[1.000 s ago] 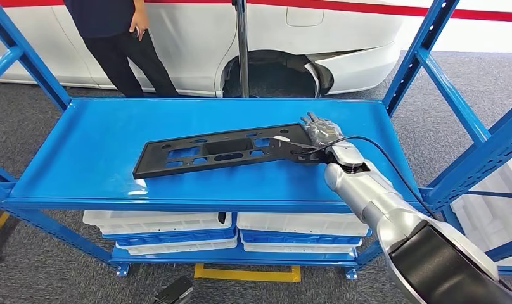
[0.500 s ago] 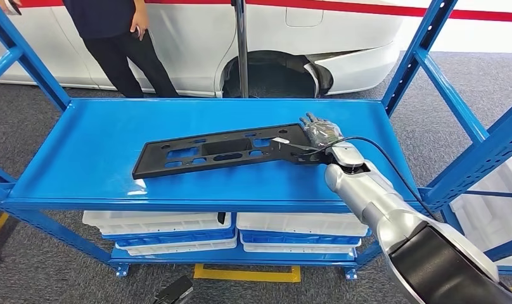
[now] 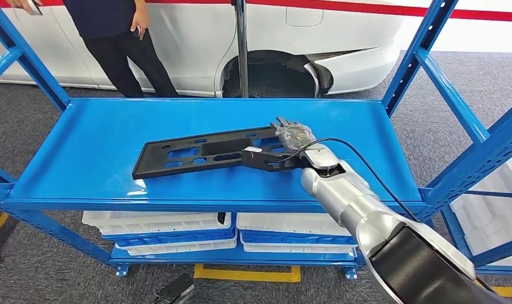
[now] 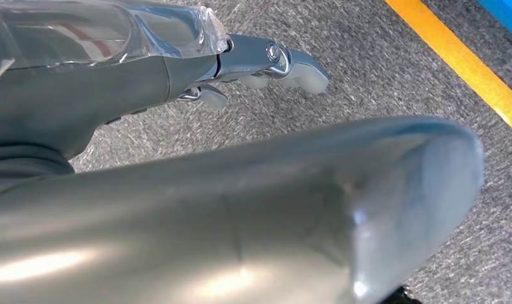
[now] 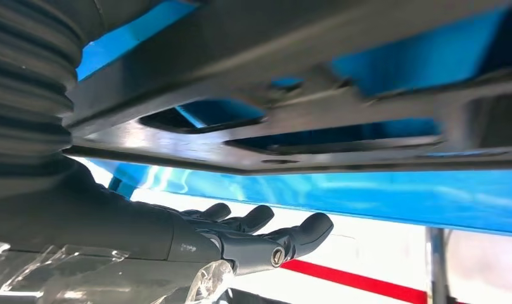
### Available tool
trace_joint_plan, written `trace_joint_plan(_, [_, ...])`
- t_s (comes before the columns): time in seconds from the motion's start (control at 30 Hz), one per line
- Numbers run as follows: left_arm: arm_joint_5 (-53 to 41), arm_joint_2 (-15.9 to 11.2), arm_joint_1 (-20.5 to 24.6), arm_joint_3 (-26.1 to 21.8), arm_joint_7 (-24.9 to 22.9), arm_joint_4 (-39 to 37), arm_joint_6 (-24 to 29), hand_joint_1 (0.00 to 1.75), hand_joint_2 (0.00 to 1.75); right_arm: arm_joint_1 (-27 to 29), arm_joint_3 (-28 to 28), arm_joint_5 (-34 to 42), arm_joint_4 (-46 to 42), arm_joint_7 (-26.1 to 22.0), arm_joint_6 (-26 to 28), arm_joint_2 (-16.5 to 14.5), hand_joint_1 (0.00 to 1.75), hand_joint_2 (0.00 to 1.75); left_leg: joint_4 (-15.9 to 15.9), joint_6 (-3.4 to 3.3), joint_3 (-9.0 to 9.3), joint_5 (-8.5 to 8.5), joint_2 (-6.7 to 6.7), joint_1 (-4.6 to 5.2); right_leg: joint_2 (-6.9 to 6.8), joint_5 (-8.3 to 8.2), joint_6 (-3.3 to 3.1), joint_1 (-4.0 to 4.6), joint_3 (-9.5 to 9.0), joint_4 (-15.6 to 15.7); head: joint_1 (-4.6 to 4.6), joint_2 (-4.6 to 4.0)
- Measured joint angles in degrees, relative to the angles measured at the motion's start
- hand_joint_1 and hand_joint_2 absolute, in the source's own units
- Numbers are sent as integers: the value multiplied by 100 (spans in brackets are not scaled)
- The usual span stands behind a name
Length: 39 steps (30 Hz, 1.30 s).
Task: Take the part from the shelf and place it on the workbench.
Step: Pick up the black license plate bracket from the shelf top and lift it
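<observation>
My right hand is open at the right end of the long flat black plastic part on the blue metal shelf. My left hand: grasp state unclear.

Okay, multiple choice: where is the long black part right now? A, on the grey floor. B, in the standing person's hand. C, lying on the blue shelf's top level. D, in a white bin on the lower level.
C: the black part lies flat on the blue shelf top level, with the right robot hand at its near end.
</observation>
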<state>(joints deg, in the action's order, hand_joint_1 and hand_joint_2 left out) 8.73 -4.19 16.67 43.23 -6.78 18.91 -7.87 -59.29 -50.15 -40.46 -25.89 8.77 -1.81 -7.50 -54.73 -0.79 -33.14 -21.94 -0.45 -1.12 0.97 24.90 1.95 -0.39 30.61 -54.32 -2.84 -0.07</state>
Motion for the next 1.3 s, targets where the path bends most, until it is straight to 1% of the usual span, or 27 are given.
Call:
trace_joint_plan(0.17, [-3, 4, 14, -2, 0, 0, -33, 0, 0, 6, -101, -123, 24, -50, -47, -182, 0, 175, 0, 1, -1, 0, 0, -1, 0, 1, -1, 0, 2, 0, 0, 0])
trace_joint_plan(0.33, [-7, 7, 22, -3, 0, 0, -33, 0, 0, 9, -183, -154, 47, -63, -57, -281, 0, 175, 1, 1, 0, 0, 0, -1, 0, 1, -1, 1, 1, 0, 0, 0])
trace_joint_plan(1.03, [-91, 13, 55, -4, 0, 0, -103, 0, 0, 8, -317, -174, 80, -105, -75, -363, 0, 175, 1, 1, 6, -1, 1, -2, 1, 1, -1, 1, -3, 0, 0, 0])
trace_joint_plan(1.07, [-91, 13, 59, -4, 0, 0, -103, 0, 0, 8, -321, -174, 81, -105, -75, -363, 12, 175, 1, 1, 6, -1, 1, -2, 1, 1, -1, 1, -3, 0, 0, 0])
trace_joint_plan(1.17, [-98, 14, 80, -4, 3, 0, -103, 0, 0, 19, -343, -174, 84, -118, -107, -363, 143, 175, 1, 1, 6, 0, 1, -1, 1, 1, -1, 0, -4, 0, 0, 0])
trace_joint_plan(1.2, [-101, 14, 86, -4, 7, 0, -102, 0, 0, 30, -348, -174, 86, -126, -121, -363, 175, 175, 1, 1, 6, 0, 0, -1, 0, 1, -1, 0, -4, 0, 0, 0])
trace_joint_plan(1.3, [-102, 15, 99, -4, 23, 0, -91, 0, 0, 68, -355, -172, 102, -146, -132, -371, 175, 175, 0, 1, 6, 0, 0, -1, 0, 1, -1, 0, -3, 0, 0, 0])
